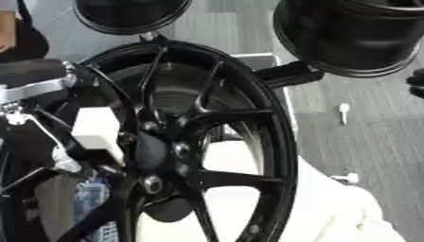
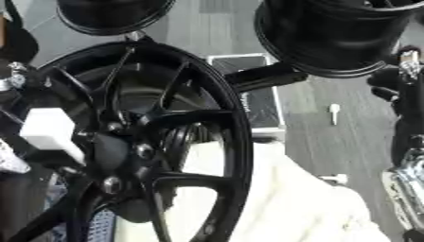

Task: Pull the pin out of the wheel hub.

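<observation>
Floor: grey floor [image 1: 364, 137] lay behind, two white pegs on it.
Wheel hub [image 1: 153, 151]: black, upright, filling the foreground.
Pin: could not be singled out at the centre.
Left hand [image 1: 37, 90]: beside the spokes; fingers unclear.
Right hand [image 2: 406, 85]: at the right edge; grip unreadable.
Risk: an off-axis pull might jam the pin.

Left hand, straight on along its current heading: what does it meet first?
Probably the white block beside the wheel hub, directly ahead of the left hand; depth is unclear.
</observation>
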You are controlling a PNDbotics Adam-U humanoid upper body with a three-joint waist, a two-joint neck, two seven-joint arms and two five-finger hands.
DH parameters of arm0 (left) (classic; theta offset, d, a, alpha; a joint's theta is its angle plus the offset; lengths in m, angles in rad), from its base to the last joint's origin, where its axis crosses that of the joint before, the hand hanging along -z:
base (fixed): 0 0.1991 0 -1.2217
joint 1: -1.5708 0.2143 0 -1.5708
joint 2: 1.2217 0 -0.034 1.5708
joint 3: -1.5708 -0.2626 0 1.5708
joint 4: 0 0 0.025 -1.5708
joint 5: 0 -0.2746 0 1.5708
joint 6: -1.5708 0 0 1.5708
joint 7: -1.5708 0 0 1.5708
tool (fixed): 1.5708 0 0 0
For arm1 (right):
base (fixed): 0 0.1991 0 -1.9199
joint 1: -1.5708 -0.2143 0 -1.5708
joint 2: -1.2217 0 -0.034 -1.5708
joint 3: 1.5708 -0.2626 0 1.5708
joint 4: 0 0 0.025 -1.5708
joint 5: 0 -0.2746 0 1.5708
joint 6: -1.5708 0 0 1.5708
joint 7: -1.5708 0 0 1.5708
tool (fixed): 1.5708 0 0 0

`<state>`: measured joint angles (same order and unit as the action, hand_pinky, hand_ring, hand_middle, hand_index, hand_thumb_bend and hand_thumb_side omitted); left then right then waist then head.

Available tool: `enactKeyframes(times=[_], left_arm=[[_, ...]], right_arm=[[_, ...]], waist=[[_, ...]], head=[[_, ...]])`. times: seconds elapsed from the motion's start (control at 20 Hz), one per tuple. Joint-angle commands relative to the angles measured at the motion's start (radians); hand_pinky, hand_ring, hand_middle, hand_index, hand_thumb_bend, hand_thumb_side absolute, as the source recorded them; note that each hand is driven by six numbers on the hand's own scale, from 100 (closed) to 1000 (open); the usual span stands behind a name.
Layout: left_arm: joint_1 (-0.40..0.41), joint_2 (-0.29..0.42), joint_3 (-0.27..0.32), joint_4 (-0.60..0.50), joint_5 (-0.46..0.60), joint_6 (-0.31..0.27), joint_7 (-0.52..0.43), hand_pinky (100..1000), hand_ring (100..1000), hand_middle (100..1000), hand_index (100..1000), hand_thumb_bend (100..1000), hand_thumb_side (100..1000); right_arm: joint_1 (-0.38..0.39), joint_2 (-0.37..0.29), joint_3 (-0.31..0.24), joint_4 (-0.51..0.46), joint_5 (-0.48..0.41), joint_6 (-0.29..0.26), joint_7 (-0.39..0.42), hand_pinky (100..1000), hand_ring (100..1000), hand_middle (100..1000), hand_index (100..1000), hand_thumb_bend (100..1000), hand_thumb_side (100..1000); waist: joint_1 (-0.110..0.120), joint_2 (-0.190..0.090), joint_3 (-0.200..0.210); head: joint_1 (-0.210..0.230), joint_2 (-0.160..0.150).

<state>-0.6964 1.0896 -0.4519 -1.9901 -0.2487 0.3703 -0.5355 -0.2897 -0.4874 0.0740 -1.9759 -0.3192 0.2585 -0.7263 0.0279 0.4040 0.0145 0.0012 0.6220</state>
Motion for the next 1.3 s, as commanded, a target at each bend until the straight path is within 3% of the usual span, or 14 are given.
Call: enactKeyframes(times=[0.05,0.45,1.0,1.3], left_arm=[[-0.017,0.028,0.022,-0.010,-0.015,-0.005,-0.010,693,661,622,827,826,183],[-0.029,0.022,0.020,-0.010,0.010,0.016,0.039,655,597,539,756,698,188],[-0.036,0.022,0.021,-0.010,0.036,0.010,0.064,639,578,512,727,643,203],[-0.039,0.019,0.016,-0.010,0.039,0.014,0.062,625,551,468,696,585,100]], right_arm=[[-0.005,-0.012,-0.008,-0.021,0.002,-0.006,0.003,754,666,548,716,100,808],[-0.002,-0.010,-0.009,-0.020,0.003,-0.006,0.001,754,666,548,716,100,808],[0.000,-0.010,-0.010,-0.021,0.003,-0.006,-0.002,753,666,548,716,100,808],[0.001,-0.009,-0.011,-0.021,0.003,-0.006,-0.004,753,666,547,716,100,808]], waist=[[0.001,-0.026,0.002],[0.002,-0.028,0.002],[0.002,-0.027,0.004],[0.003,-0.027,0.002]], head=[[-0.001,-0.014],[0.000,-0.016],[0.001,-0.016],[0.002,-0.018]])
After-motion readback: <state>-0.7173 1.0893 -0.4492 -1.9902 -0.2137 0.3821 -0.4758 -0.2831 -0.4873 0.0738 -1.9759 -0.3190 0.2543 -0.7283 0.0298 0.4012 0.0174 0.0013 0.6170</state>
